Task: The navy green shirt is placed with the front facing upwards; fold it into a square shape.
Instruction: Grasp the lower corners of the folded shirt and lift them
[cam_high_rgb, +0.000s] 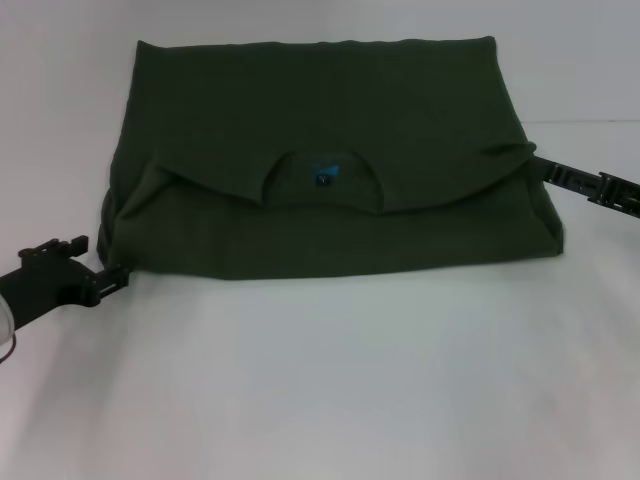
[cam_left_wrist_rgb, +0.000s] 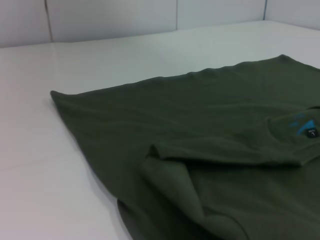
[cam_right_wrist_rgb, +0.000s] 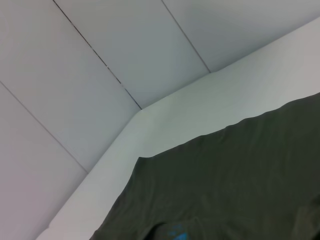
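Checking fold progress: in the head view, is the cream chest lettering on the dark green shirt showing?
No. The dark olive-green cotton shirt shows only plain fabric and its blue neck label.

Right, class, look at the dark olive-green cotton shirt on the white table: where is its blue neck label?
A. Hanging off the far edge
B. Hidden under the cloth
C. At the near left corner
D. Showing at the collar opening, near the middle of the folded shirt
D: the blue neck label shows inside the collar opening, mid-way across the dark olive-green cotton shirt.
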